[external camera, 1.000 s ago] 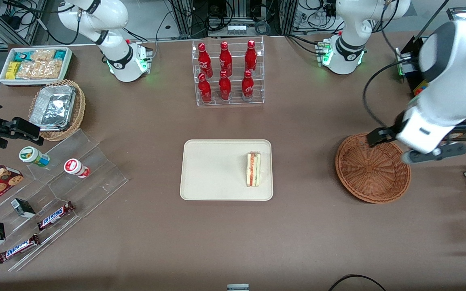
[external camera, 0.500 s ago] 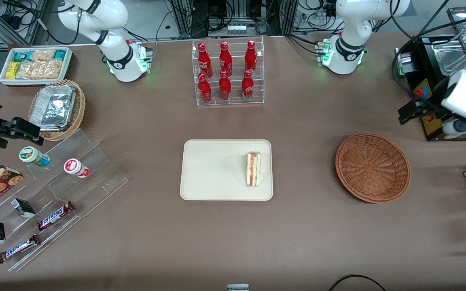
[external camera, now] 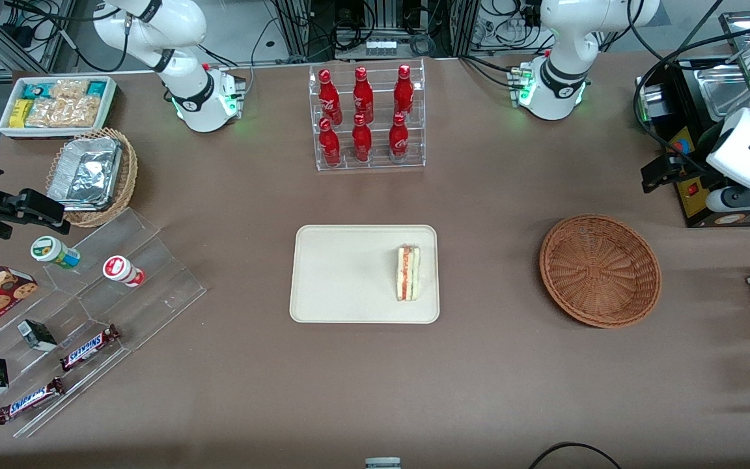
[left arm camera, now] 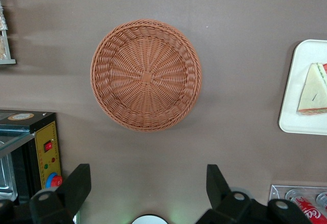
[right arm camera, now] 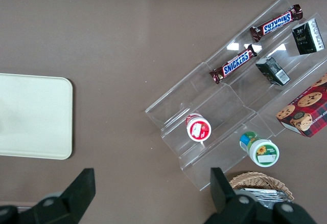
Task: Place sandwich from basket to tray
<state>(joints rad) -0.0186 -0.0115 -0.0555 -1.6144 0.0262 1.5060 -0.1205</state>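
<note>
Sandwich [external camera: 408, 273] is seen lying on tray [external camera: 349, 273], near the edge twd the basket [external camera: 600, 270] — basket holds nothing. Gripper [left arm camera: 148, 193] is held high above table, fingers wide apart, nothing gripped.

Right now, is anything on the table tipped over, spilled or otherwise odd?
Nothing stands out. The sandwich lies whole on the tray, near the edge facing the basket, which holds nothing. The gripper hangs open above the table, farther from the front camera than the basket. The red bottles lie on their sides in their rack.
</note>
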